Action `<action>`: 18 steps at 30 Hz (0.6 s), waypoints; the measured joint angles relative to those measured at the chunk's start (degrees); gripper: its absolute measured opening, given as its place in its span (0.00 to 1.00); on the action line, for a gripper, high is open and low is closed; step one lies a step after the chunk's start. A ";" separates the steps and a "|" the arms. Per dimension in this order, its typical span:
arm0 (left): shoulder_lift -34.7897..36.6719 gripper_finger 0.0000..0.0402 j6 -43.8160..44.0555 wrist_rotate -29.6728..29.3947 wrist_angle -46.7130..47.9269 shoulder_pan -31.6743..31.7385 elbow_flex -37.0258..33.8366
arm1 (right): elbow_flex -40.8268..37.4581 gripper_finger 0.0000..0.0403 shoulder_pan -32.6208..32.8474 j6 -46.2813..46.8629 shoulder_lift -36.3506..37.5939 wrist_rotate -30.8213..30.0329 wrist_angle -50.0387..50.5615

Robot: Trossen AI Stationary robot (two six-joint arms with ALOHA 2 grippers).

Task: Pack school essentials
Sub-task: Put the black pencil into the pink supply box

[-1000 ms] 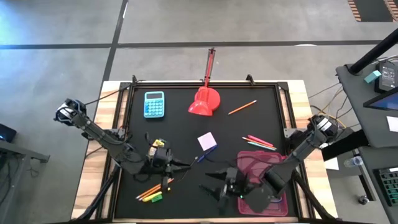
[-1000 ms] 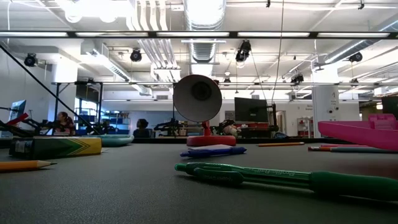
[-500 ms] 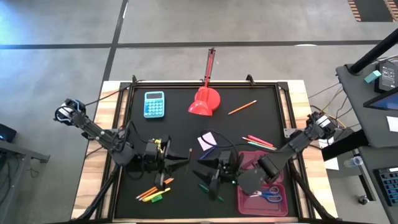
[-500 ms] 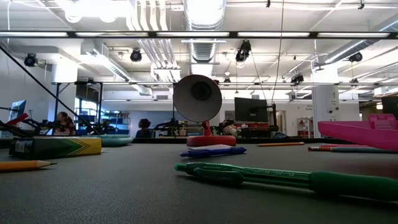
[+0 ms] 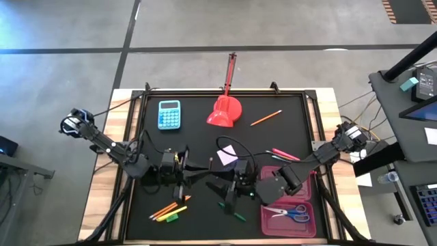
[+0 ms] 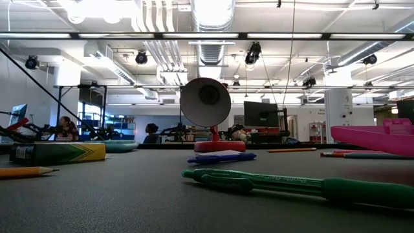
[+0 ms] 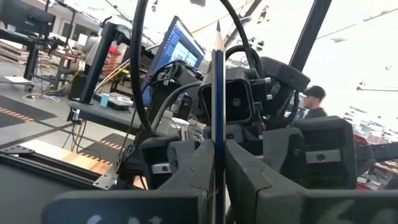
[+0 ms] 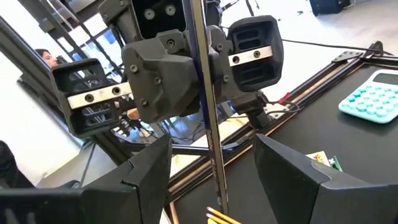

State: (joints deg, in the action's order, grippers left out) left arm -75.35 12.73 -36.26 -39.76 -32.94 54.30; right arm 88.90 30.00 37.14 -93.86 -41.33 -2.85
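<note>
my left gripper [image 7: 217, 163] pinches a blue pencil [image 7: 217, 93]; my right gripper [image 8: 211, 163], spread, straddles it head-on

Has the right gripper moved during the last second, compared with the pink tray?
Yes. In the high view the right gripper has moved left, off the pink tray, toward the left gripper.

Both robot arms are dark grey, blocky-jointed, with looping black cables. The left end effector [image 5: 198, 171] and right end effector [image 5: 217, 186] have thick angular fingers [image 8: 149, 180]; silver label plates with screws mark the housings.
</note>
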 joint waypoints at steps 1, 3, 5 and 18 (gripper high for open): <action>0.00 0.02 0.00 0.01 -0.01 0.09 0.00 | 0.06 0.53 -0.13 -0.27 0.00 -0.01 -0.02; 0.00 0.02 0.02 0.01 -0.03 0.14 0.00 | 0.07 0.53 -0.50 -0.39 0.00 -0.03 -0.02; 0.00 0.02 0.02 0.11 -0.01 0.22 0.09 | 0.07 0.51 -0.87 -0.69 0.00 -0.03 -0.02; -0.02 0.02 0.04 0.08 0.10 0.42 0.11 | 0.07 0.14 -1.89 -0.73 -0.02 1.36 -0.14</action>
State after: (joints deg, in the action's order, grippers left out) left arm -75.37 12.78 -36.18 -39.66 -32.51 54.41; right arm 88.97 28.11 36.40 -93.89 -39.97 -3.00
